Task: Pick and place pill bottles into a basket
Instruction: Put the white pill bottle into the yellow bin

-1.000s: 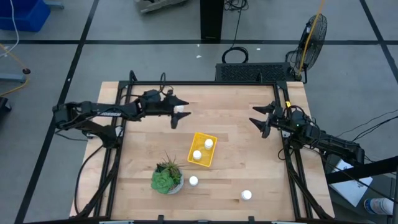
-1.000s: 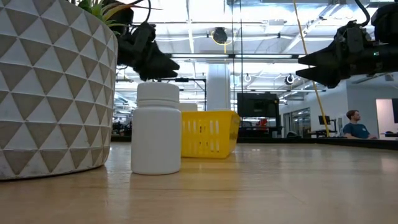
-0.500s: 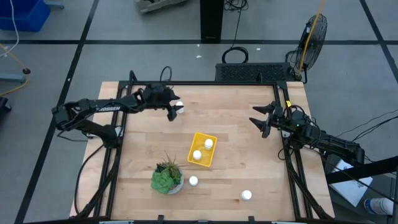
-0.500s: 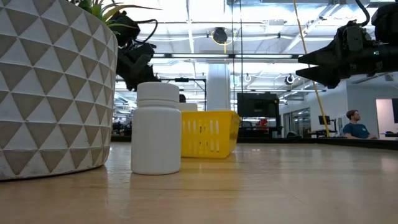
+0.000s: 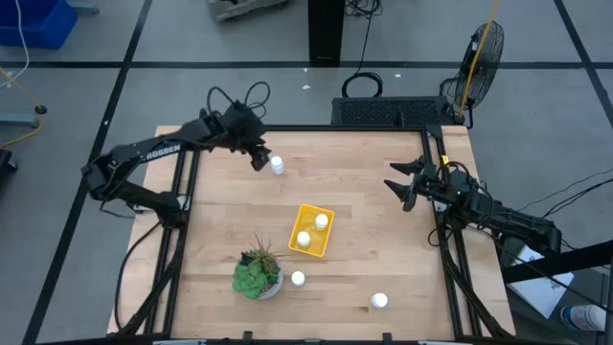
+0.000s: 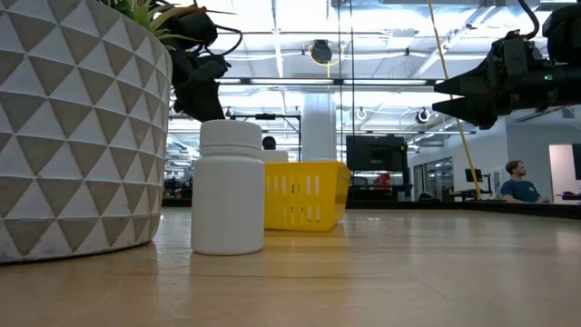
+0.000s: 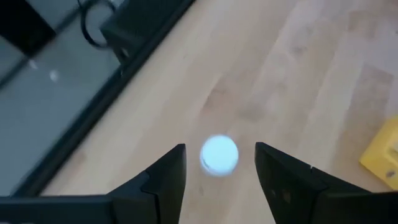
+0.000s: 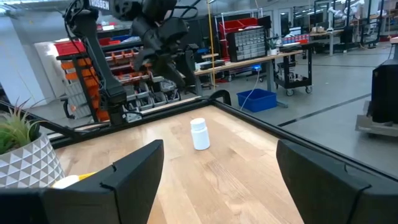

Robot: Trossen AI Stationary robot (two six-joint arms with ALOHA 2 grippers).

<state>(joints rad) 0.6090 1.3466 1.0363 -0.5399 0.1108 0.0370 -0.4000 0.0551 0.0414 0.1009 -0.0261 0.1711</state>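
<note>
At the far left corner, the left gripper (image 5: 257,153) hovers unclenched, holding nothing, over a pill bottle (image 5: 277,165), far from the basket (image 5: 312,230); an off-centre descent might topple it.

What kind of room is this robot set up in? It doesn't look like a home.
Most likely a workshop or lab hall: red shelving with parts bins, work tables on a bare concrete floor, and a person seated at a desk beyond the wooden table.
</note>
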